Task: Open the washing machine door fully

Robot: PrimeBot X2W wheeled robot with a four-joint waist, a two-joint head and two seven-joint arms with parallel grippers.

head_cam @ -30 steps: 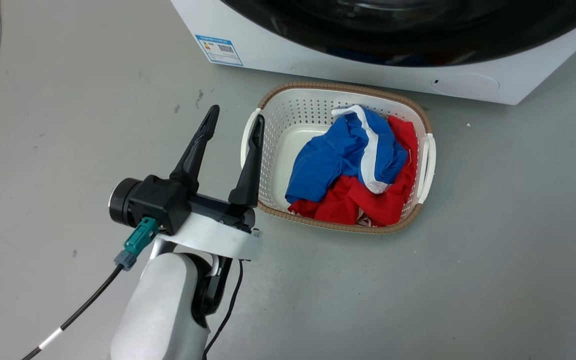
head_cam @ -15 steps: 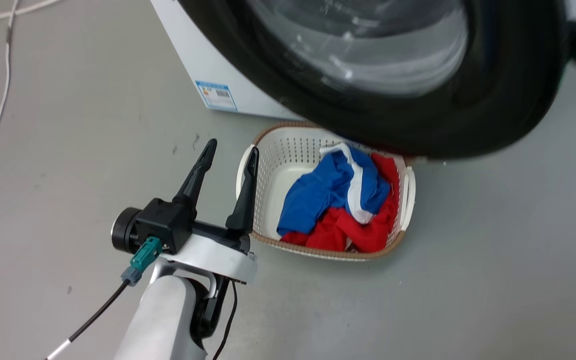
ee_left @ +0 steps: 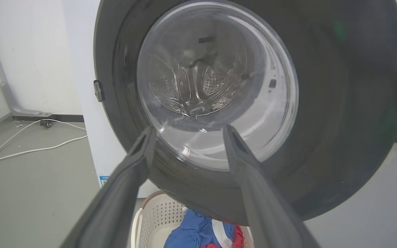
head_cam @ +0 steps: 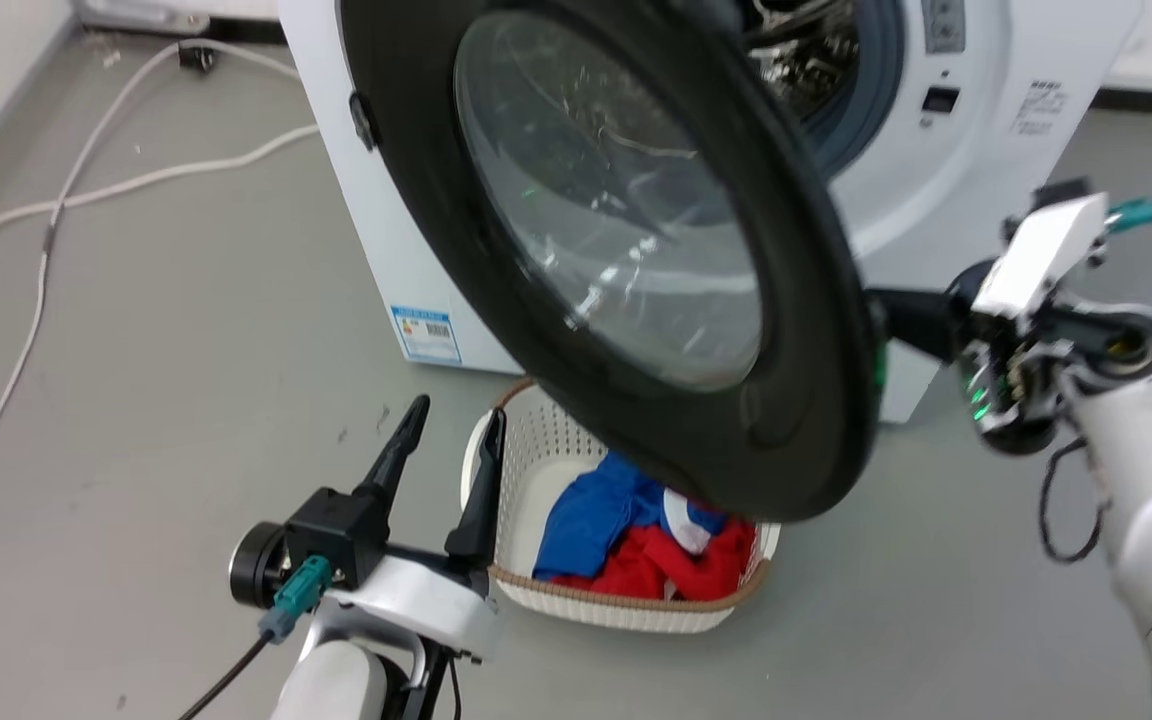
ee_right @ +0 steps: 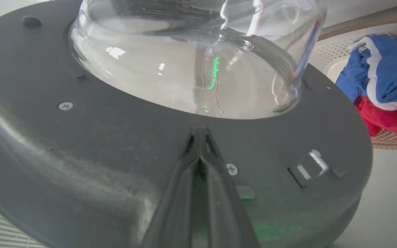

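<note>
The washing machine door (head_cam: 626, 240), a black disc with a clear glass bowl, stands partly swung out from the white machine (head_cam: 946, 200), hinged at its left. My right gripper (ee_right: 198, 132) is shut, its tips pressed against the door's inner face (ee_right: 115, 144) just below the glass bowl. In the head view its fingers run behind the door's right edge from the wrist (head_cam: 1021, 330). My left gripper (head_cam: 459, 410) stands open and empty at the lower left, in front of the door (ee_left: 339, 103) and apart from it, fingers (ee_left: 129, 179) pointing at the glass.
A white laundry basket (head_cam: 626, 612) with blue and red clothes (head_cam: 636, 535) sits on the floor under the door's lower edge. The drum opening (head_cam: 816, 60) shows behind the door. White cables (head_cam: 86, 190) lie on the floor at the left.
The head camera has tilted up. The door has swung outward from the machine's front, and my right arm has come into view at its right edge. The left gripper stays open.
</note>
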